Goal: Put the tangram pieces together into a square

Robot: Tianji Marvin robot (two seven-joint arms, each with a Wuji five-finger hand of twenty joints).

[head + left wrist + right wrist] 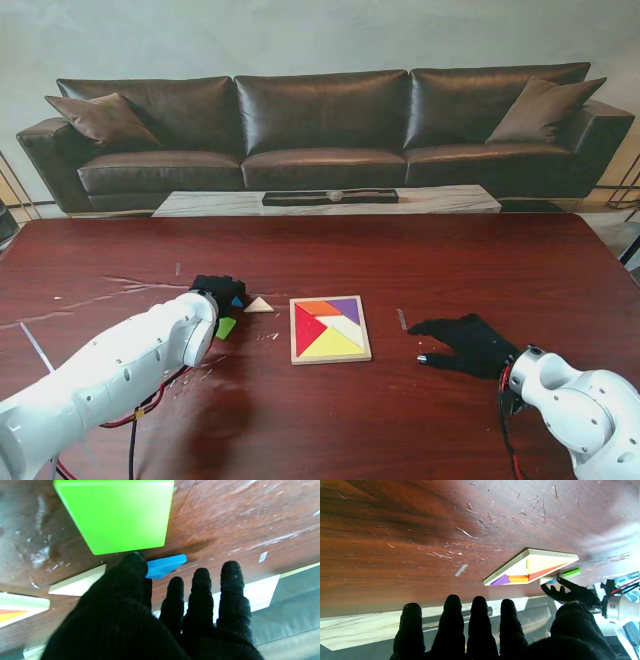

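Under the left hand (140,610): blue piece (163,566).

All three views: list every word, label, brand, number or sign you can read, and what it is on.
None: no readable text in any view.
The tangram tray, green piece, blue piece, both gloved hands (left hand, right hand) and table are unmarked.

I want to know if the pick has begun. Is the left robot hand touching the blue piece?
Touching. In the left wrist view the thumb of the left robot hand overlaps the edge of the blue piece with no gap visible.
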